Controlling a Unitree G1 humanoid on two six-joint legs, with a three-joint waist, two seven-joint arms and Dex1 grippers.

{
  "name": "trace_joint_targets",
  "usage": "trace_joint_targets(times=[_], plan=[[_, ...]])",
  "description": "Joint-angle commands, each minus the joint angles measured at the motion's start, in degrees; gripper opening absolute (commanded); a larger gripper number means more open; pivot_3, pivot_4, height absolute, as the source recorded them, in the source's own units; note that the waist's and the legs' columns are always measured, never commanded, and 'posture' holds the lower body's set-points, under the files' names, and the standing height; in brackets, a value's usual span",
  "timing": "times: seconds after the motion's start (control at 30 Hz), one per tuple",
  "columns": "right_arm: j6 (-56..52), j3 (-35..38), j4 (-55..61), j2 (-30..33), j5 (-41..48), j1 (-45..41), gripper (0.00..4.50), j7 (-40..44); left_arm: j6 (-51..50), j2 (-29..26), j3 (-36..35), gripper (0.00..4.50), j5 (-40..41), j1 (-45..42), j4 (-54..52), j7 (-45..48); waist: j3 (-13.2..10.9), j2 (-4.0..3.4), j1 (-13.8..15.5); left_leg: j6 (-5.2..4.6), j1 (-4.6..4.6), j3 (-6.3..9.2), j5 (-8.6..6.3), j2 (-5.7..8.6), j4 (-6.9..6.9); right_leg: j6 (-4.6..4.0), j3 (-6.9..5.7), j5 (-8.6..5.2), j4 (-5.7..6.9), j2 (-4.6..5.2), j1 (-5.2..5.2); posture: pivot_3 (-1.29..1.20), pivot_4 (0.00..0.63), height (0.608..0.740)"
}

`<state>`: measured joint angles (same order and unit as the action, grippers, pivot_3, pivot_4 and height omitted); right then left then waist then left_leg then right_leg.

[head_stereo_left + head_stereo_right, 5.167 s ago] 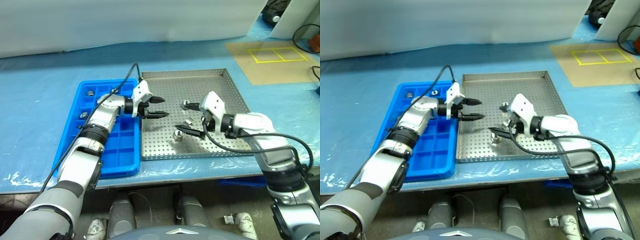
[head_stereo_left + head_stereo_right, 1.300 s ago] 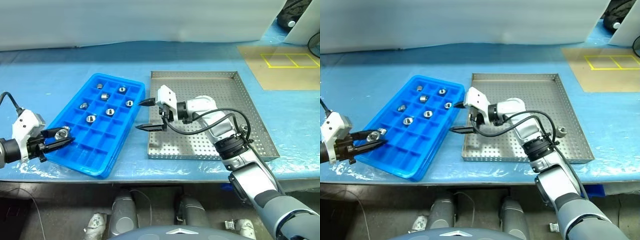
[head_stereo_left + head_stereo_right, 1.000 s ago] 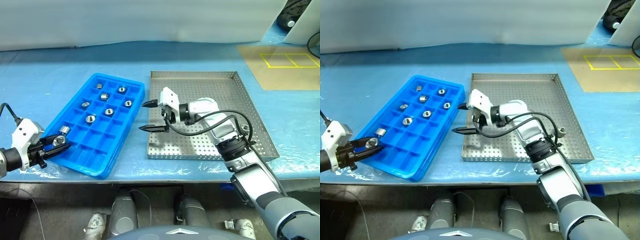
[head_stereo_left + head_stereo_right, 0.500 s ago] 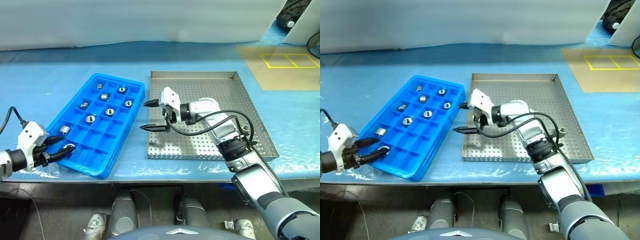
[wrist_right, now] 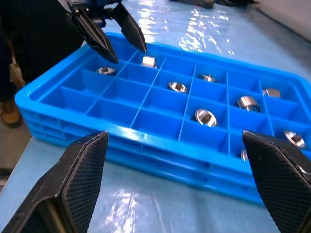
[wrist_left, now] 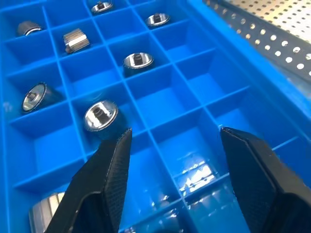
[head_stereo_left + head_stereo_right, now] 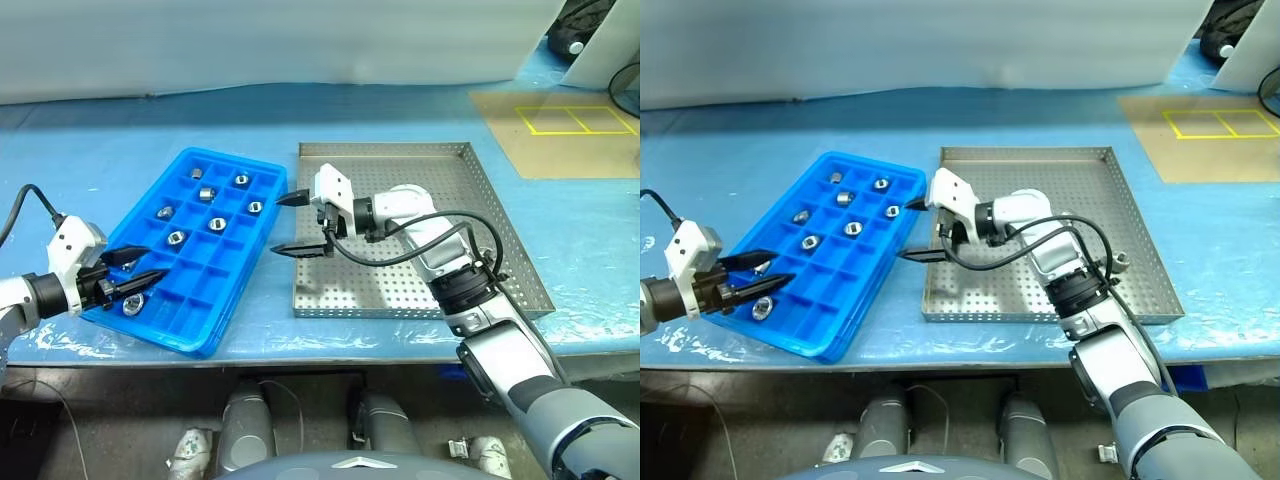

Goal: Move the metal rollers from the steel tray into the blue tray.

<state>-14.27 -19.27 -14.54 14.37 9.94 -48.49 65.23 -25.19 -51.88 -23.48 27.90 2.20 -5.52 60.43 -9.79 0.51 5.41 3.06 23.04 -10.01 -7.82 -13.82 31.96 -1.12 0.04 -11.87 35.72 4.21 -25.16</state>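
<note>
The blue tray (image 7: 228, 262) lies tilted on the table, left of the steel tray (image 7: 440, 190). Several metal rollers (image 7: 213, 223) sit singly in its compartments. One roller (image 7: 130, 303) lies in a compartment at the near left corner. My left gripper (image 7: 152, 262) hovers open just above that corner, nothing between its fingers (image 6: 107, 179). My right gripper (image 7: 278, 223) stands open and empty over the gap between the two trays, pointing at the blue tray (image 5: 146, 102). One roller (image 7: 1121, 258) rests on the steel tray near its right rim.
Both trays sit on a table covered in blue plastic sheet (image 7: 90, 150). A brown mat with yellow tape squares (image 7: 565, 120) lies at the back right. A white wall (image 7: 300, 40) runs along the table's far side.
My left gripper, shut on a roller a second ago, has opened and dropped it into the near-corner compartment, then moved slightly up and right. The right gripper has moved from over the steel tray to the gap between the trays.
</note>
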Motion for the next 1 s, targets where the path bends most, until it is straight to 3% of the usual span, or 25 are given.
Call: trace_joint_targets(times=[0.03,0.27,0.3,0.43,0.6,0.77,1.0], plan=[[1.73,-0.76,-1.47,-3.35,0.53,-3.38,4.50,1.18,-0.50,-0.66,-3.37,3.05,1.43,0.76,-2.63,-0.52,0.00,0.00,0.05,0.00,0.01,0.00,0.00,-0.01,0.00,0.00,-0.01,0.00,0.00,0.00,-0.01,0.12,0.150,0.740],[6.48,-4.02,-16.06,-13.71,-3.20,-9.06,4.50,1.47,-1.30,1.33,-5.79,3.05,2.78,3.46,-6.78,-3.46,0.01,0.02,0.13,0.00,0.04,0.05,0.00,-0.01,0.00,-0.04,-0.05,-0.02,0.01,0.00,-0.01,0.17,0.150,0.740],[7.14,-4.49,-16.77,-14.32,-3.45,-9.24,4.34,2.51,-1.55,1.74,-5.86,3.08,3.00,4.39,-8.56,-3.93,0.01,0.03,0.16,0.00,0.04,0.06,0.00,-0.02,-0.03,-0.05,-0.07,-0.03,0.00,0.01,0.00,0.18,0.150,0.740],[8.96,-4.23,-17.75,-14.70,-3.63,-9.99,3.30,4.46,-2.89,3.20,-6.26,3.09,4.23,6.96,-14.39,-6.02,-0.01,0.13,0.87,0.00,0.19,0.10,0.00,-0.01,-0.02,-0.06,-0.16,-0.04,-0.09,0.03,0.01,0.20,0.150,0.740],[9.12,-3.43,-16.57,-14.36,-3.30,-10.51,1.49,5.07,-3.82,5.11,-6.21,3.09,5.17,9.92,-20.00,-8.14,-0.01,0.16,0.87,0.01,0.12,0.16,0.00,-0.04,-0.02,-0.06,-0.16,-0.04,0.01,0.01,0.00,0.21,0.150,0.740],[9.06,-1.94,-14.85,-12.18,-3.02,-10.48,1.49,5.02,-3.24,4.74,-5.33,3.09,4.60,9.71,-18.66,-7.95,-0.01,0.15,0.86,0.03,0.08,0.18,0.01,-0.04,-0.04,-0.06,-0.16,-0.04,0.06,0.00,0.01,0.19,0.150,0.740],[6.33,0.91,-8.02,-4.30,-1.85,-7.03,1.49,5.69,-3.66,3.97,-2.17,3.09,5.02,5.83,-17.22,-7.01,0.00,0.17,1.55,0.04,0.12,0.18,0.02,-0.02,0.02,-0.06,-0.15,-0.04,0.02,-0.01,0.02,0.14,0.150,0.740]])
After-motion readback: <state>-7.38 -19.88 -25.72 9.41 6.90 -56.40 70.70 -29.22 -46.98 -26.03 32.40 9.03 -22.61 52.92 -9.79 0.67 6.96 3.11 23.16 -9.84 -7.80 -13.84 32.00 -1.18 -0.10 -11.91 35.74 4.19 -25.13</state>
